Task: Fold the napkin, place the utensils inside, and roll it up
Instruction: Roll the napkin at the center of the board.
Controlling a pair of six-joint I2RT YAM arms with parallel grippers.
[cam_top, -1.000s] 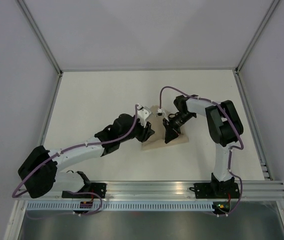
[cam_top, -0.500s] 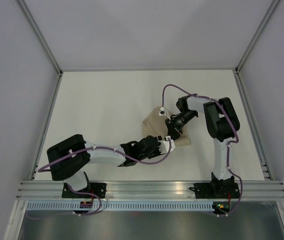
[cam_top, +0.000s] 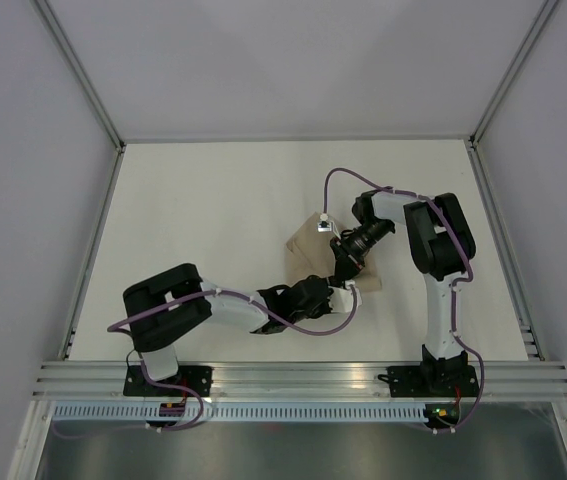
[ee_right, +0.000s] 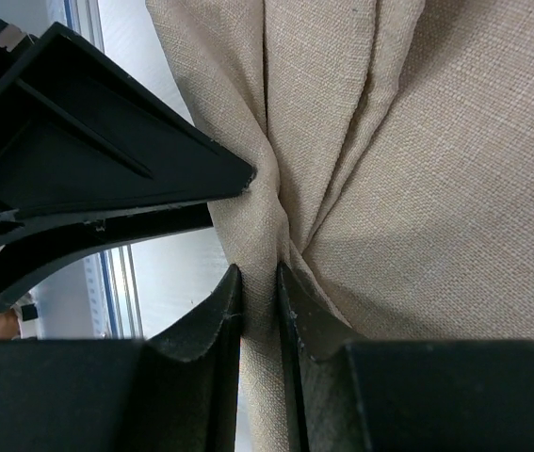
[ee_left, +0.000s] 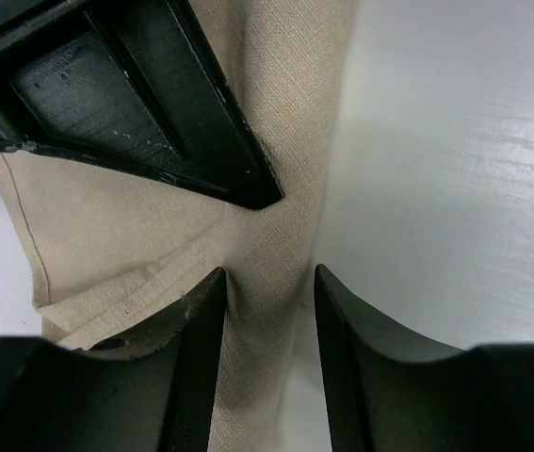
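Note:
The tan napkin [cam_top: 308, 248] lies bunched at mid-table, its right side lifted into folds. My right gripper [cam_top: 344, 266] is shut on a gathered pleat of the napkin [ee_right: 455, 141], with both jaws [ee_right: 259, 273] pressed against the cloth. My left gripper [cam_top: 351, 293] comes in low from the near side. It is open [ee_left: 268, 278] around a hanging edge of the napkin [ee_left: 276, 141]. Its left finger [ee_left: 201, 358] touches the cloth, while the right finger [ee_left: 342, 358] stands apart from it. The two grippers are almost touching. The utensils are out of view.
The white table [cam_top: 193, 220] is walled by grey panels on three sides. An aluminium rail [cam_top: 303, 380] carrying both arm bases runs along the near edge. A purple cable [cam_top: 338, 180] loops above the right arm.
My left arm has swung away from the napkin's left side and folded back toward the near edge, reaching the napkin's near right part from below. The right gripper keeps its pinch.

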